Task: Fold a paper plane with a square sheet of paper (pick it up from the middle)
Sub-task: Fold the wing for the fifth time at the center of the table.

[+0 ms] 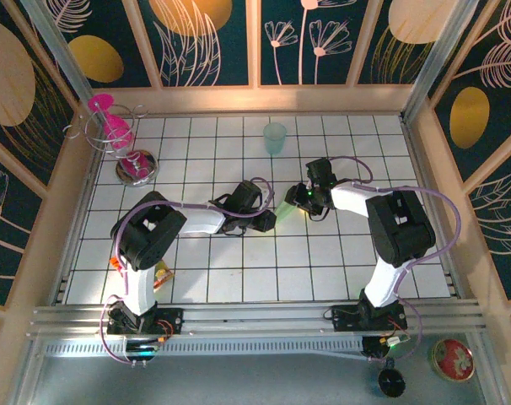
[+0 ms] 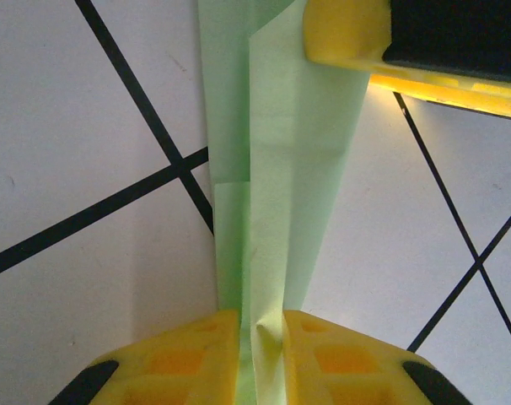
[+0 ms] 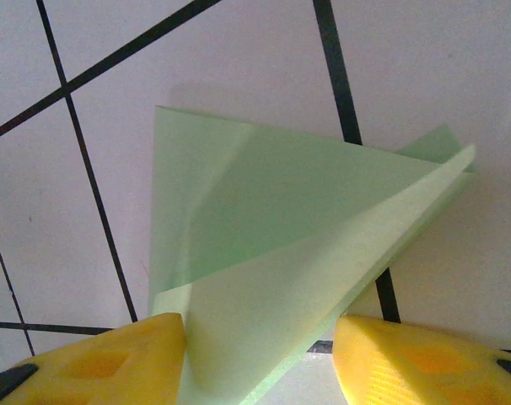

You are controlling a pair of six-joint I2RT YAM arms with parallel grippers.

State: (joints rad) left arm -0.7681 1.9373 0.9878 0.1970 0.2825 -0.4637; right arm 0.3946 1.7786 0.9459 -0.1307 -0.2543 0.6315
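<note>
The square sheet of paper is folded into a long, narrow, light green paper plane (image 1: 285, 211) lying mid-table between the two arms. In the left wrist view the plane (image 2: 289, 169) runs away from my left gripper (image 2: 261, 325), whose yellow fingers are shut on its creased layers. A yellow finger (image 2: 348, 34) of the right gripper rests at the plane's far end. In the right wrist view a raised triangular flap of the plane (image 3: 264, 219) stands between the fingers of my right gripper (image 3: 260, 329). It touches the left finger, and a gap remains before the right one. From above, the left gripper (image 1: 268, 221) and the right gripper (image 1: 299, 202) face each other.
A translucent teal cup (image 1: 275, 137) stands at the back centre. A pink glass on a wire rack (image 1: 112, 126) and a metal dish (image 1: 136, 166) sit at the back left. A small packet (image 1: 161, 274) lies by the left arm's base. Wooden walls edge the tiled table (image 1: 239, 270).
</note>
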